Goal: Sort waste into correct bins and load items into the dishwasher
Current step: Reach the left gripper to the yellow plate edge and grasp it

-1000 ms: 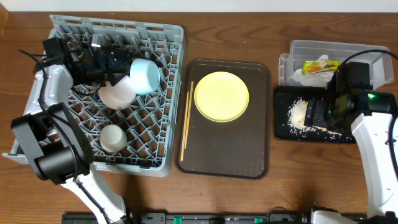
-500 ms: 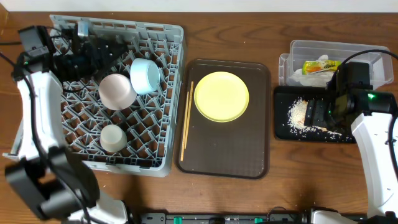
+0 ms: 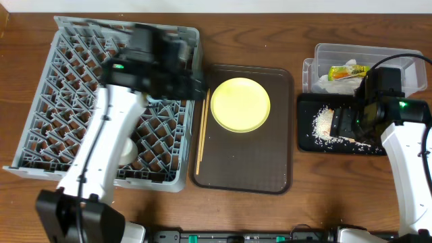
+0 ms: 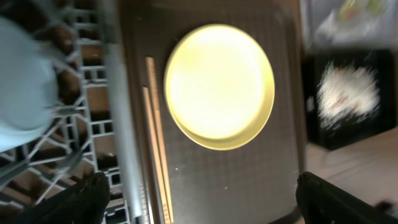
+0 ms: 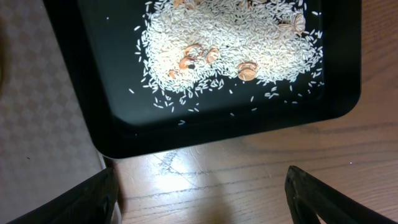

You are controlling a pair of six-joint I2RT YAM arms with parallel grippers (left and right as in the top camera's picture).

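We hold both pincers open.
A round yellow plate (image 4: 219,86) lies ahead of left pincer (image 4: 205,208); pale rice scraps (image 5: 230,37) (on shiny black tray (image 5: 124,134)) ahead of right pincer (image 5: 199,199).

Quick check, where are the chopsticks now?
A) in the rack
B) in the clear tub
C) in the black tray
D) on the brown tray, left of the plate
D: the chopsticks lie side by side on the brown tray, just left of the plate.
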